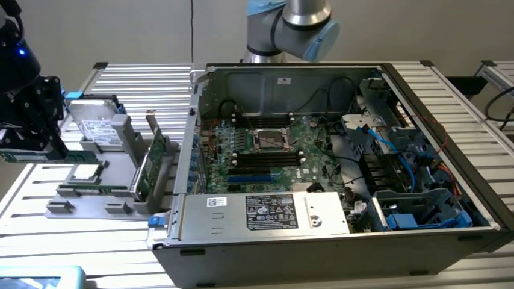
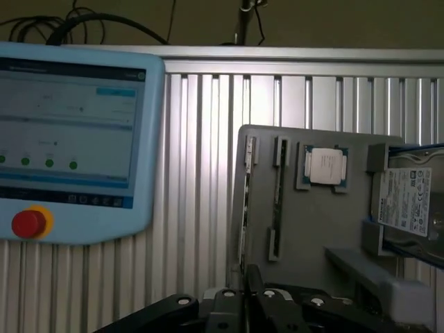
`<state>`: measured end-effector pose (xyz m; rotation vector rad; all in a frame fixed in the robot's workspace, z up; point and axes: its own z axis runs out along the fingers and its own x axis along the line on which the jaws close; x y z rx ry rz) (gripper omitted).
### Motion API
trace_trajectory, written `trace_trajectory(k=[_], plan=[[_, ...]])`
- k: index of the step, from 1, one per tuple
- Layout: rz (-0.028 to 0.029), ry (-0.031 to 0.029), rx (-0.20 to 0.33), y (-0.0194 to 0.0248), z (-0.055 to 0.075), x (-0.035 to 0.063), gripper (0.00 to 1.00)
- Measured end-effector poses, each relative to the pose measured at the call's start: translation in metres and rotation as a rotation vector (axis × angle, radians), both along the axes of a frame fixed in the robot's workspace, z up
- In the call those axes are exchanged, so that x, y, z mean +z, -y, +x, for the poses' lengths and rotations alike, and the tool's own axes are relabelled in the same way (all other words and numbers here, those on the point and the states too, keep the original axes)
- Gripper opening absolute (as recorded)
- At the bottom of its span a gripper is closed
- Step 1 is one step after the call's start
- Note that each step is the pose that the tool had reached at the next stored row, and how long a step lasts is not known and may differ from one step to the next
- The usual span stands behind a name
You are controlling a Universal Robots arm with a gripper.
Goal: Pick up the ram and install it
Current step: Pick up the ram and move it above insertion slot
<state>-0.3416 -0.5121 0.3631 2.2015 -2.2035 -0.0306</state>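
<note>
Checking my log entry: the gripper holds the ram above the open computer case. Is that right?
Not quite. The exterior view shows the gripper holding the ram above the gray tray, beside the open computer case, on the exterior view's left.

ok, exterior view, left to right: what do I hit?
gripper holding the ram → hard drive → upright green expansion card → CPU socket inside the open computer case → drive cage
</note>
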Motion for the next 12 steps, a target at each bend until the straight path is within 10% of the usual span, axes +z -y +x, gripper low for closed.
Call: trace_trajectory(k=[12], plan=[[0.0021,-0.0003,0.006,0.0005,0.043,0.0075,0.14]])
